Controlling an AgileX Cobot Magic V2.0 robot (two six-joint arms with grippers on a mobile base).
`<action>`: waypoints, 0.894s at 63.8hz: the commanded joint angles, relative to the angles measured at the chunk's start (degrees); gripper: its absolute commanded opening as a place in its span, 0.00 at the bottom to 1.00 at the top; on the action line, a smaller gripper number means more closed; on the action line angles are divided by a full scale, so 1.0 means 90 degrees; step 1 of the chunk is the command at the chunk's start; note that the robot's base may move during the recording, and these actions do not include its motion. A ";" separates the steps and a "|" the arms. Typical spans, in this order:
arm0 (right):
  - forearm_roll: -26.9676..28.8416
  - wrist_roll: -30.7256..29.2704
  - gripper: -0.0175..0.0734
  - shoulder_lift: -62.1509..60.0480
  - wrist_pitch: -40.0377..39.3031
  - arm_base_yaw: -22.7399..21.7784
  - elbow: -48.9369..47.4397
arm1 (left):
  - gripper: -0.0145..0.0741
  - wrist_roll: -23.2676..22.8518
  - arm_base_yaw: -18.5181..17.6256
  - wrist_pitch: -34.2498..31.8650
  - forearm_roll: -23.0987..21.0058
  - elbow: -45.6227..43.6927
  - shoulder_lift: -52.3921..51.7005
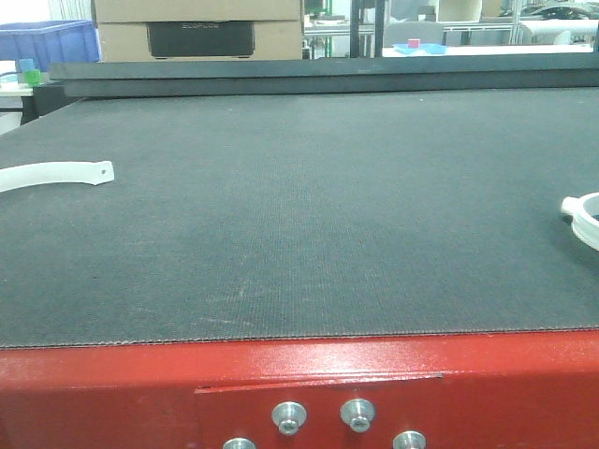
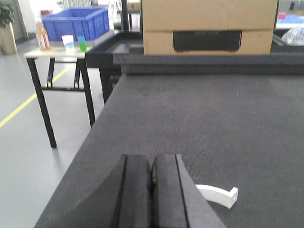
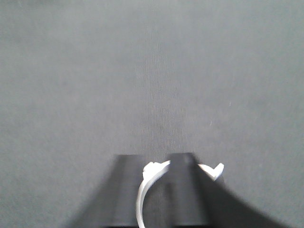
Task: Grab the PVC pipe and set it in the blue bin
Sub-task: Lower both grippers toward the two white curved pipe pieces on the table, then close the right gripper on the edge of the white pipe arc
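Right tool [image 3: 156, 164] is still above white plastic pipe ring [image 3: 140, 199]. Left tool [image 2: 152, 161] pressed closed, empty. Confirm firm pinch before lifting toward blue plastic bin [image 2: 76, 21].

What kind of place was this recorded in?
Probably a workshop or factory floor: a big dark-topped table on a red metal frame, a blue bin on a folding stand nearby, and a yellow floor line.
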 commanded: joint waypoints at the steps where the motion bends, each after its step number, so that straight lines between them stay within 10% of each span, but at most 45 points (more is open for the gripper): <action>1: -0.0012 -0.0069 0.45 0.0265 -0.0071 -0.0022 -0.0072 | 0.13 0.0002 0.0008 -0.0110 0.0056 -0.0049 0.0160; 17: -0.0012 -0.0069 0.59 0.1064 0.0204 -0.0022 -0.0133 | 0.35 0.0002 0.0008 -0.0079 0.0000 -0.0089 0.0642; 57: -0.0012 -0.0069 0.59 0.3007 0.2009 -0.0022 -0.1399 | 0.35 0.0002 0.0008 0.1586 -0.0099 -0.1632 0.1991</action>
